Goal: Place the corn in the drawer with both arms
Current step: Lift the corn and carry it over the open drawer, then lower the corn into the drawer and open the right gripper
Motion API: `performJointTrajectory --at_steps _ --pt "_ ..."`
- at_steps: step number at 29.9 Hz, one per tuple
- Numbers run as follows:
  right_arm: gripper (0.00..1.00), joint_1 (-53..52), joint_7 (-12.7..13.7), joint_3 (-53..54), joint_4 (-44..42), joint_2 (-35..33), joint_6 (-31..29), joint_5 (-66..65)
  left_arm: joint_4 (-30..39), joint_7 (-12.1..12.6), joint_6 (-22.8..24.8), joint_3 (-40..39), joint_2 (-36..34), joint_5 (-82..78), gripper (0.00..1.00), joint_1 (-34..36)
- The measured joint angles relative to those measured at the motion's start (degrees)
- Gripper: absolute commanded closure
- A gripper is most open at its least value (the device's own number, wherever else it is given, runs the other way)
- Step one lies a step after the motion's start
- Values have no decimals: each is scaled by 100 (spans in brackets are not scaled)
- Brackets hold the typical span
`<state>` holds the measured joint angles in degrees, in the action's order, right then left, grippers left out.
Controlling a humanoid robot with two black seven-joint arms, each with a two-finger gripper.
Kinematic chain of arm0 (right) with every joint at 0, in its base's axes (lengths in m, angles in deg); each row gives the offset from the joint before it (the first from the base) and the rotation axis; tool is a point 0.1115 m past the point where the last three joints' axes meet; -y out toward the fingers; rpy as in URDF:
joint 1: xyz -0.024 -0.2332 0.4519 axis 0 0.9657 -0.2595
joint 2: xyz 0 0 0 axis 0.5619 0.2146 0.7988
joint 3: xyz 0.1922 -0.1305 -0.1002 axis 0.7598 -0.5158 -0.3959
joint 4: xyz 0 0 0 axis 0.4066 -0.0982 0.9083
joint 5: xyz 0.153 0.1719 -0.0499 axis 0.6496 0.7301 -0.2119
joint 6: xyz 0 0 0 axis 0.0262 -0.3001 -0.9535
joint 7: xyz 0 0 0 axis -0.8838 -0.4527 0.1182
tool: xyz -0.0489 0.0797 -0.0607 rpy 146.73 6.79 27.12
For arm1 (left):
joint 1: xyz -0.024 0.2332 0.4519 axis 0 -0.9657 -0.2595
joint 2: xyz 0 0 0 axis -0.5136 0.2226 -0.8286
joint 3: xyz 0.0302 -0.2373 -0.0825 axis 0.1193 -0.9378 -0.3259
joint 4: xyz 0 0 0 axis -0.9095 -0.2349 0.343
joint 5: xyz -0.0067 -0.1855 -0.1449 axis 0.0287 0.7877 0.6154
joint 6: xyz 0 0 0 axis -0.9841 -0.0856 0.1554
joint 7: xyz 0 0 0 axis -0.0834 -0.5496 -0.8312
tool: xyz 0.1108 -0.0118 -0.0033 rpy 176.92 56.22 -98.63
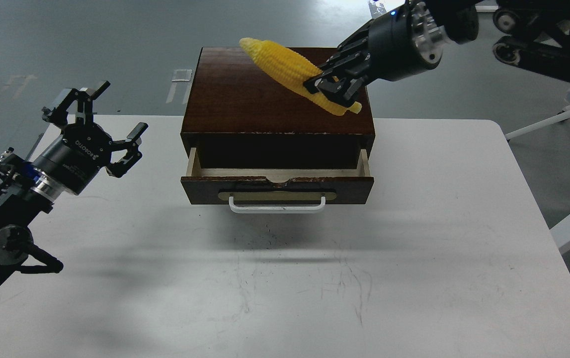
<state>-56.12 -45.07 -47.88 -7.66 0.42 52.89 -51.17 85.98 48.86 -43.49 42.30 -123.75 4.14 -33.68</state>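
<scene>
The corn (pixel 287 67) is a bright yellow cob, tapered, its surface ridged with rows of small bumpy kernels; the pale narrow tip points toward 4 o'clock and the blunter end toward 10 o'clock. It hangs tilted over the top of the box (pixel 245 99), whether touching the wood cannot be told.

The box is dark brown, glossy wood with a flat rectangular top and a slightly chipped front edge. Its drawer (pixel 277 180) stands pulled out toward 6 o'clock, showing pale unfinished side walls and a dark inside, with a brass-coloured oval plate and a white bar handle (pixel 277 205) on the front. The table (pixel 414 258) is matte white with rounded corners, scuffed with fine dark scratches.

The right gripper (pixel 332 84), black and clawed behind a silver wrist ring, comes in from 2 o'clock and pinches the cob near its narrow end, fingers on either side.

The left gripper (pixel 98 117), at 9 o'clock from the box, holds its fingers spread wide apart above the table edge, well apart from the cob.
</scene>
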Motion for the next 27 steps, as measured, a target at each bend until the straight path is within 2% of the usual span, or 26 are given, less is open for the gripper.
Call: performJointTrajectory --at_steps 5,8,19,27 --pt "99 49 1 -592 -19 538 781 -223 5 0 13 -26 -53 0 1 -8" --pt "99 120 1 -814 -37 763 1058 -257 12 0 14 -39 -67 0 1 -10" --pt "97 564 1 -1104 -612 1250 1545 -752 15 -1 14 -41 -82 0 1 -11" --pt "86 752 1 -1158 -751 1344 1567 -761 18 -3 13 -41 -82 0 1 -11"
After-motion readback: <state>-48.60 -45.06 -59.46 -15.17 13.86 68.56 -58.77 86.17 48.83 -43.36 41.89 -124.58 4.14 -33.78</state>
